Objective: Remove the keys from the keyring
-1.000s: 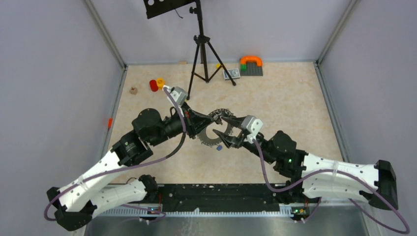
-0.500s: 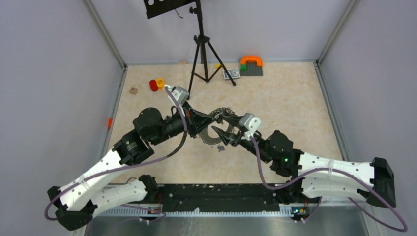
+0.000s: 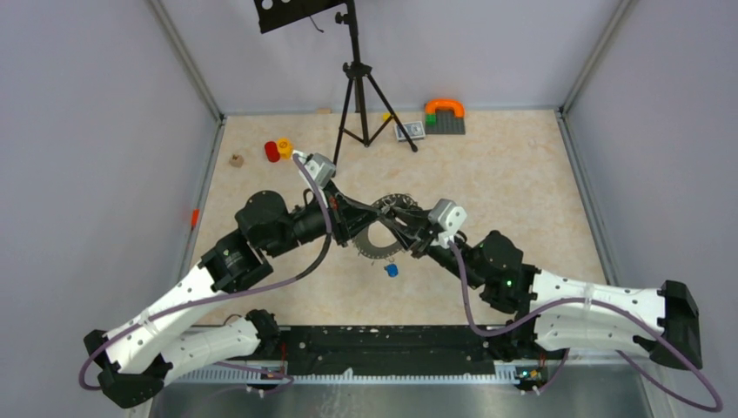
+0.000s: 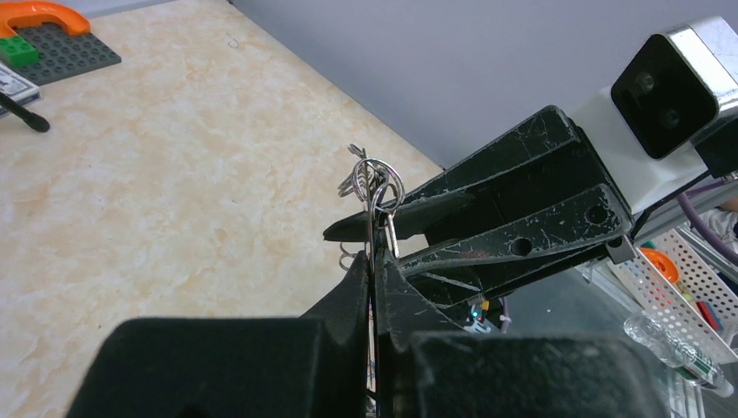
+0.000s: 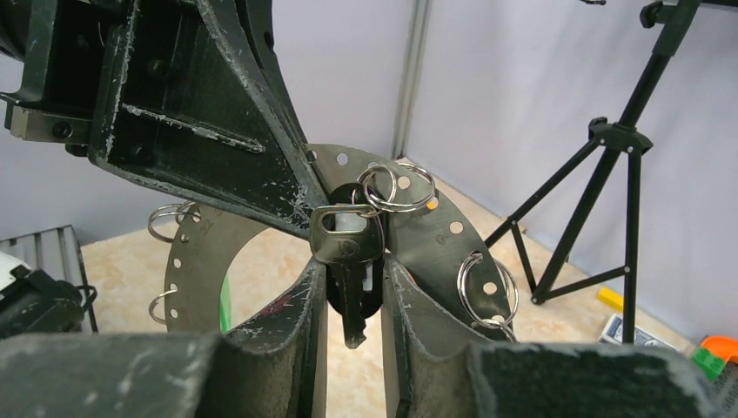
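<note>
Keyring [image 3: 378, 252] is up off the table, pretty much dead centre, held between the two arms. It's a flat grey plate with holes punched around it.

Going left to right: far back left there's a red piece [image 3: 272, 151] lying on the table, right next to a yellow one. Then the left gripper [image 4: 374, 266], which is clamped right down on the keyring's edge. From its own wrist cam you see the plate edge-on, squeezed between the fingers with no gap at all. A few small split rings [image 5: 399, 187] hang through the holes.

Just below the keyring, a blue-tagged key [image 3: 392, 270] hangs from it, not touching either arm.

The right gripper [image 5: 352, 266] comes in from the right side of the keyring, fingers nearly together around a silver-headed key [image 5: 345, 246] that hangs off one of the split rings. Honestly can't tell if the pads are actually pressing on it or just hugging it.

Behind them stands a black tripod [image 3: 355, 83], and further right at the back is a grey baseplate [image 3: 446, 124] with an orange arch [image 3: 445, 107] on it.
</note>
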Controlling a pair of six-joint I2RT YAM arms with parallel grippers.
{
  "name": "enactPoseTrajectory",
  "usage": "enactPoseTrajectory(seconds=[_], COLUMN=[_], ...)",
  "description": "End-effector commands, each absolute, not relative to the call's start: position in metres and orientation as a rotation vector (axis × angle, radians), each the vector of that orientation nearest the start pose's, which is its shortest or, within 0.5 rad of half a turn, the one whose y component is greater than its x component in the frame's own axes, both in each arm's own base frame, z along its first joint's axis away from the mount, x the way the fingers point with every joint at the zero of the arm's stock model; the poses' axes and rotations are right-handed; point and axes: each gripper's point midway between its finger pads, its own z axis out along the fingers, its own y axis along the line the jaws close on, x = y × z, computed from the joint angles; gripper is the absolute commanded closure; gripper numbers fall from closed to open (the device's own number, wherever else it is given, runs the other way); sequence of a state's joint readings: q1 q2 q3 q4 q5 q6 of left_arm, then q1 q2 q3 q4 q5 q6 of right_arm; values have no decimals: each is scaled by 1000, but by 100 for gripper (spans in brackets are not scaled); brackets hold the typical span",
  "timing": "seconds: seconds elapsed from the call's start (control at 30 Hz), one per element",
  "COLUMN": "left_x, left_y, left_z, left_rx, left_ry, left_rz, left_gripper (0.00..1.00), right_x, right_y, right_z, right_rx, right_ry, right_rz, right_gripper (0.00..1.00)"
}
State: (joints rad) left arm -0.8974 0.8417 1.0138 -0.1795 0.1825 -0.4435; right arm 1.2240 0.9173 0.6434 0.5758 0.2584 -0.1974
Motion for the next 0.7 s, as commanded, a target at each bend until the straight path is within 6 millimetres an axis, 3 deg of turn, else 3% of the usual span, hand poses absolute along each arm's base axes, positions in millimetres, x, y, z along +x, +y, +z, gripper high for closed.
enactPoseTrajectory(seconds=[0.0, 0.47, 0.67], left_x=[152, 162, 162], left_y=[-280, -271, -270], left_z=[396, 382, 380], left_rx=[546, 542, 546], left_ry=[1546, 1572, 1574], left_rz=[-1221, -1116, -1108], left_gripper=[100, 100, 100], right_x=[160, 128, 128], right_y=[307, 285, 274], right_z=[391, 394, 393], right_rx=[-608, -624, -612], right_ry=[1050, 1199, 1270], right_rz=[791, 996, 987], right_gripper=[100, 100, 100])
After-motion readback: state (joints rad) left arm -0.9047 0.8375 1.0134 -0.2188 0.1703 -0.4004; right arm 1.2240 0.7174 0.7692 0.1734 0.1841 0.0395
